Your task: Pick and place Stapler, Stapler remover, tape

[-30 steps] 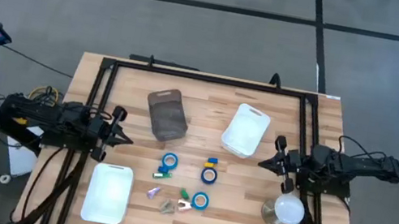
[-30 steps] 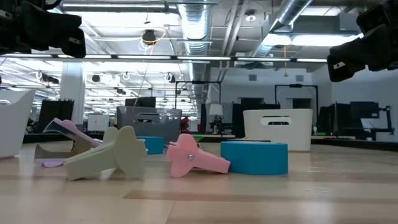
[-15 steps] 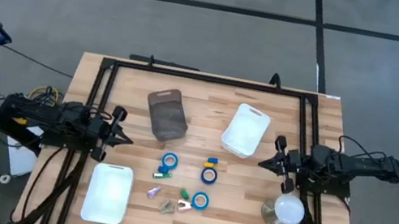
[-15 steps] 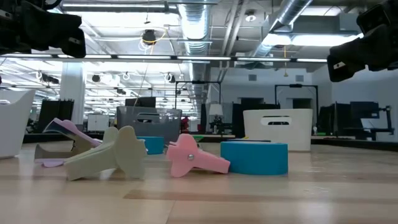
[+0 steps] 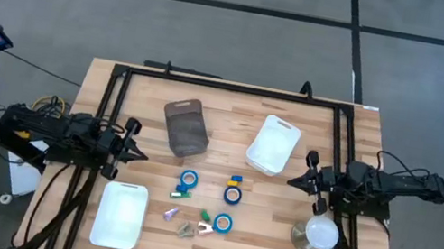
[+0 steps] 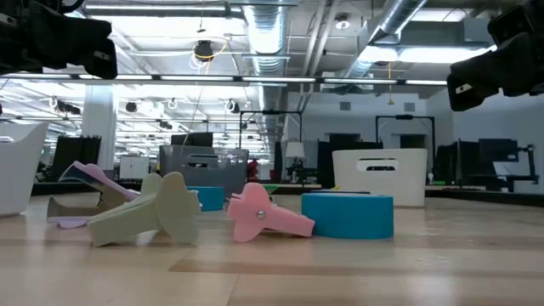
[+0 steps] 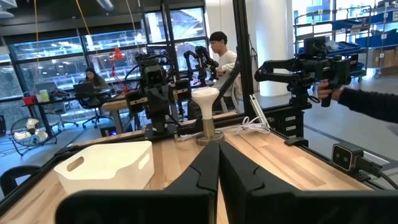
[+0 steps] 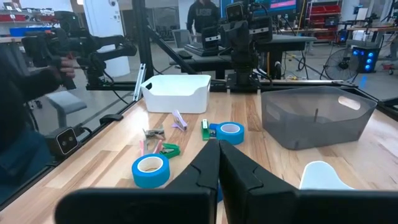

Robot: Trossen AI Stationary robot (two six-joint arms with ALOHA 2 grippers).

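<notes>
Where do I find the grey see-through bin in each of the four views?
High view: the grey bin stands on the far half of the table, left of centre.
Low view: the grey bin is behind the small items, left of centre.
Left wrist view: not in it.
Right wrist view: the grey bin is at the right.
Shared landmark: the white bin beside it, also in the low view.

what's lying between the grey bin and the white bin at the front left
High view: only bare wood between the grey bin and the front-left white bin; the tape roll sits off to the side.
</notes>
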